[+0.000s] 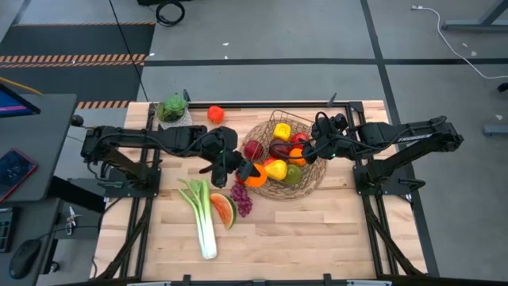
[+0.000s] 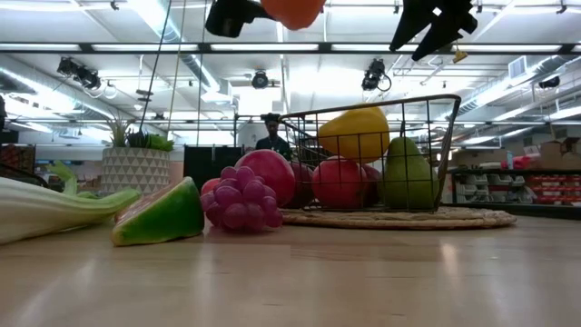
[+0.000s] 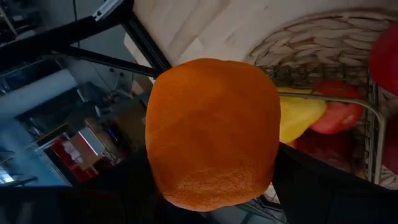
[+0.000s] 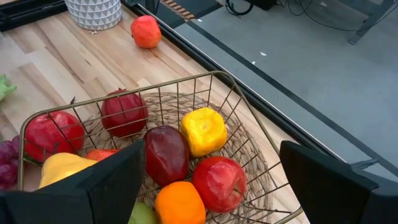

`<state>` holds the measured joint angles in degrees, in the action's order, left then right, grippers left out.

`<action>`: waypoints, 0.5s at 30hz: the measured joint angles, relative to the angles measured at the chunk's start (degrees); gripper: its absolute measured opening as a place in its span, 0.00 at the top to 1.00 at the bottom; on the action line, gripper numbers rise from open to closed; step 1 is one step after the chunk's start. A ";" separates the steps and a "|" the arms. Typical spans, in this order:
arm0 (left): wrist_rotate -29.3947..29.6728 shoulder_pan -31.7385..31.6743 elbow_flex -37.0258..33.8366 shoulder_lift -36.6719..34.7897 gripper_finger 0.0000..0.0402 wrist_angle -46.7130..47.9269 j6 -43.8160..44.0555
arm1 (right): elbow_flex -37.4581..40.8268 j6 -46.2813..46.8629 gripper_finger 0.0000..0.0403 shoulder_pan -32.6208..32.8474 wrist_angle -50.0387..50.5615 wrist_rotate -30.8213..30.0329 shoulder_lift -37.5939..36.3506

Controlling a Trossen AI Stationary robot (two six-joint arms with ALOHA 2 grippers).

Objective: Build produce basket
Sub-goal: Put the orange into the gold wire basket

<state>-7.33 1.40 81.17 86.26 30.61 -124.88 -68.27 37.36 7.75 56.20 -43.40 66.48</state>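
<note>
The left gripper (image 1: 248,172) is gripping an orange (image 3: 211,132) that is blocking the middle of its wrist view and hiding its fingers. It is hanging above the basket's (image 1: 313,179) left rim. Leek (image 1: 202,216), watermelon slice (image 1: 224,210) and grapes (image 1: 241,199) are lying on open table (image 1: 317,230) left of it. The right gripper (image 1: 305,151) is hovering spread wide and empty above the fruit-filled basket.

overhead, table-level and two close wrist cameras share the basket (image 1: 308,176).

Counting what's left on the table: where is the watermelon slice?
High view: the watermelon slice lies left of the basket, between leek and grapes.
</note>
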 joint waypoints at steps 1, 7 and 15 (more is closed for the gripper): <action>0.03 0.03 0.00 0.00 0.33 0.00 1.16 | 0.00 0.00 0.07 0.00 -0.01 -0.02 0.00; -0.01 -1.70 0.00 0.00 0.33 -0.01 27.90 | 0.01 0.15 0.07 0.00 -0.02 0.00 0.00; 0.04 -7.35 0.00 0.00 0.33 1.26 93.63 | 0.02 0.23 0.07 0.00 -0.45 0.57 0.00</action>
<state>-7.29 -5.95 81.17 86.26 31.87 -31.25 -68.25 37.59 7.75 55.76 -42.83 66.48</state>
